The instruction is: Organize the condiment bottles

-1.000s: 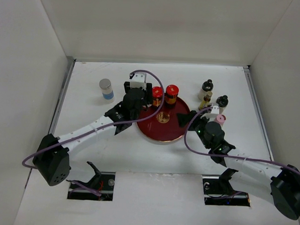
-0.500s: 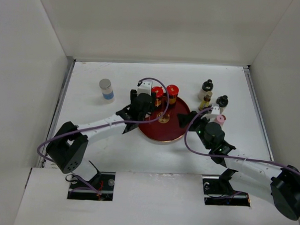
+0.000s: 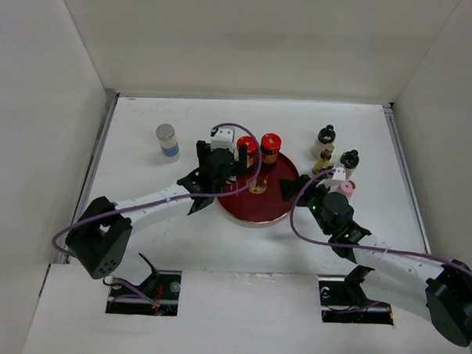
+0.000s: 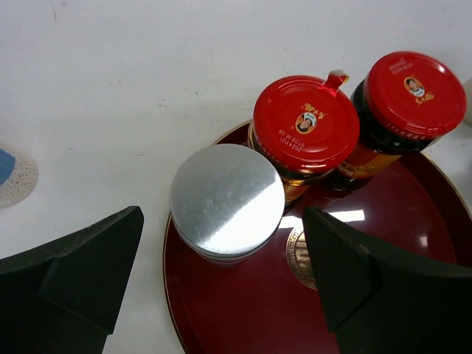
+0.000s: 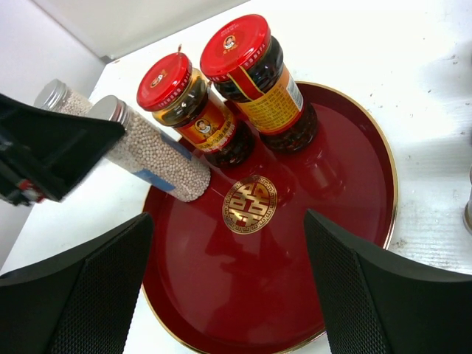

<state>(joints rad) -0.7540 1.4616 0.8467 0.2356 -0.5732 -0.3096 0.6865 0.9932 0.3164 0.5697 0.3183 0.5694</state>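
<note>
Well outside the left finger of the left gripper (image 4: 223,215), the silver-capped cylinder with a blue label (image 3: 166,141) stands alone on the white tabletop (image 3: 140,212), not yet gathered in. The left jaws are spread wide, and between them the clear, silver-capped cylinder of white pellets (image 4: 227,198) stands upright on the round dark-red tray (image 4: 413,243), clear of both fingers. Just beyond the right finger are the two red-capped dark jars (image 4: 306,124), also on the tray.

This placing looks finished. The left arm's next move should be a straight lift, since the cylinder stands hard against the nearer jar and a sideways brush could tip it. After that, the lone cylinder is the natural pick.

The right gripper (image 5: 228,217) hangs over the tray's right edge with its jaws apart and nothing in them. Off its right finger, on the table, are two black-capped glass bottles (image 3: 325,137), a gold-capped one and the small pink shaker (image 3: 347,186), all still to be brought in. The shaker is the nearest candidate.

From overhead the left wrist hides most of the pellet cylinder. Whether it touches the jar I cannot tell. In the right wrist view the left finger cuts off the lower part of the far cylinder, and a grey sliver at the right border is too cropped to name. The bottle labels are too small to read.
</note>
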